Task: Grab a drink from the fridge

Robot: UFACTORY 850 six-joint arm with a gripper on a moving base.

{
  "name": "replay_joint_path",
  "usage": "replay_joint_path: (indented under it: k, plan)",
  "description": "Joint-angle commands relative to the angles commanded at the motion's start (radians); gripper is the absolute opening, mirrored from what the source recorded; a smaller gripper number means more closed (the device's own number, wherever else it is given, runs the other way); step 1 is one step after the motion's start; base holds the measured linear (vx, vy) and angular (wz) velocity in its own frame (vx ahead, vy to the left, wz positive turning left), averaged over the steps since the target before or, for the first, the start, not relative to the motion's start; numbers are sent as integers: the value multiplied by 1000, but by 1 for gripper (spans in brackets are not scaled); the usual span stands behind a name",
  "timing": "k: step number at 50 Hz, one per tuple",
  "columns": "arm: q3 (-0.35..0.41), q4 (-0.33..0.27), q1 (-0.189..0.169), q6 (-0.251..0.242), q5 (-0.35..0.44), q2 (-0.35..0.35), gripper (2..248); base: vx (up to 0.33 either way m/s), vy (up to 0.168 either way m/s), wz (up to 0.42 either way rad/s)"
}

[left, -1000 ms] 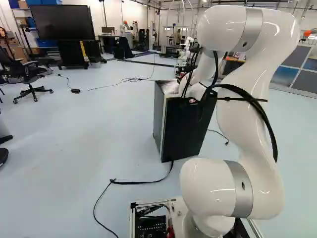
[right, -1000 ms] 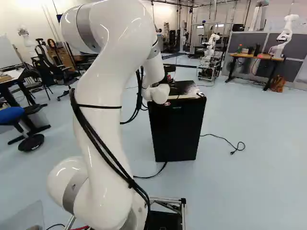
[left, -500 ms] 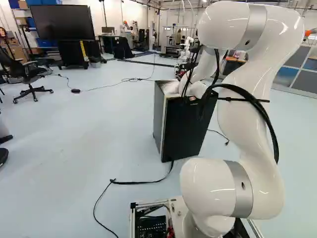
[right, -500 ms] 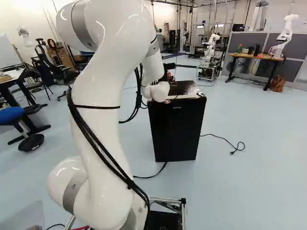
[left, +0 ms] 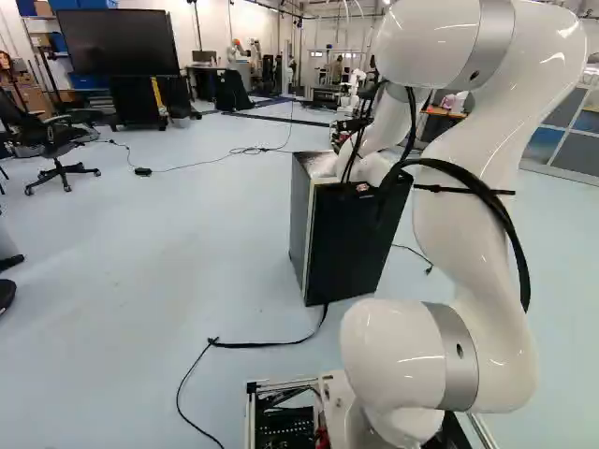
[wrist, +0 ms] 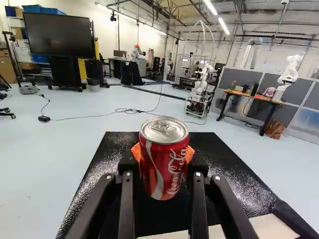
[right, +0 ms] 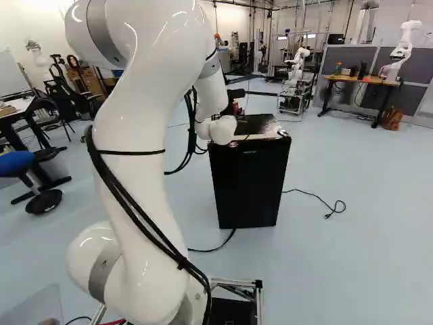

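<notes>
The claw (wrist: pixel 163 155) stands part open, about a can's width, its orange pads (wrist: pixel 135 151) closed on the red can (wrist: pixel 164 167) from two sides. The can is above the fridge's (wrist: pixel 99 179) top; whether its base touches cannot be told. It should be light to moderate if full, thin-walled, firm under modest pressure, yet slick if damp and easily dented. The mid-body, where the claw has it, looks the right hold. Its long axis is upright, pull-tab end up, crossing the claw's reach.
</notes>
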Motion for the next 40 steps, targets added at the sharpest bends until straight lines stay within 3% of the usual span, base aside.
replay_joint_path:
  k: [40]
  plan:
    - [250, 64, 71, 0, -38, 212, 98, 0, 0, 0]
